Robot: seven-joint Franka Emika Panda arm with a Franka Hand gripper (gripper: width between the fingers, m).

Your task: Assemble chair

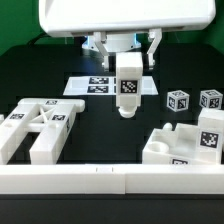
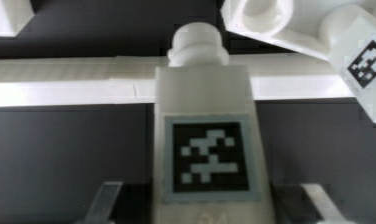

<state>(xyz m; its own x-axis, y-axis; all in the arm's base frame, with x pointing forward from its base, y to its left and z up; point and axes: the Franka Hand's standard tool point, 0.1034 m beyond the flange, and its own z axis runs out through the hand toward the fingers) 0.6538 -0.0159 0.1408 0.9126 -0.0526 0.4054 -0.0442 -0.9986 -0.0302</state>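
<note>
You had the claw (image 1: 127, 58) clamped on a bar leg (image 1: 129, 88), holding it upright above the black surface (image 1: 100, 118) near the middle, pegged end down. The seat block (image 1: 185, 148) lay nearer, toward the exterior view's right, and the slotted back frame (image 1: 40, 125) toward its left. To do this step well, you needed to keep the leg plumb, carry it over the seat block and lower it slowly. I could not tell from these views where the peg should enter. The arm (image 1: 105, 15) hung down from the far side, wrist tilted.
</note>
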